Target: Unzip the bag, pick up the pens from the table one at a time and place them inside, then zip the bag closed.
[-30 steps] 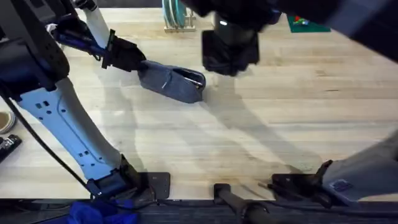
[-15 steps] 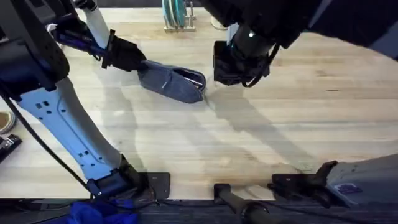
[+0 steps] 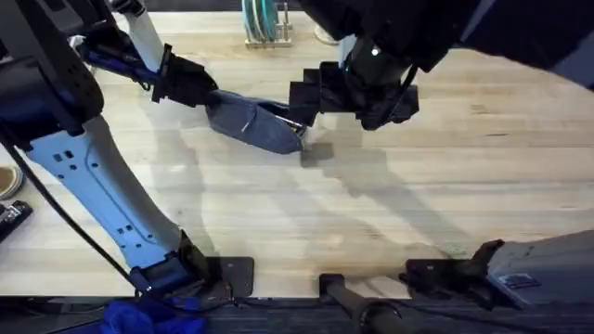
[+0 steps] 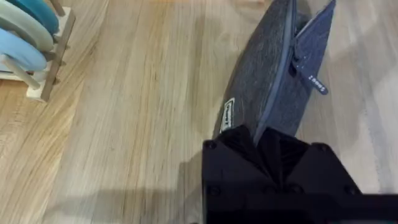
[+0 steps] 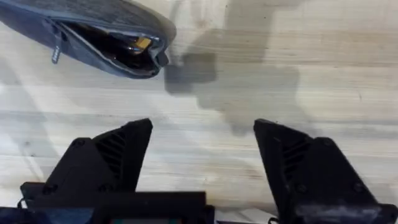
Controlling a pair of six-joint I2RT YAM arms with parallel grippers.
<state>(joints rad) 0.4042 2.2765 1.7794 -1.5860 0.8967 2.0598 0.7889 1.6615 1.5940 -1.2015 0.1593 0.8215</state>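
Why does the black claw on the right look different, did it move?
Hardly. The right gripper opened its fingers near the bag's open end; the bag stayed beside the disc rack.

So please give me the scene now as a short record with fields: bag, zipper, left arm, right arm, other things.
bag: blue-grey bag lying on the table
zipper: open at the end facing the right gripper
left gripper: shut on the bag's end
right gripper: fingers open, empty, beside the bag's open end
other: rack with blue plates on the table
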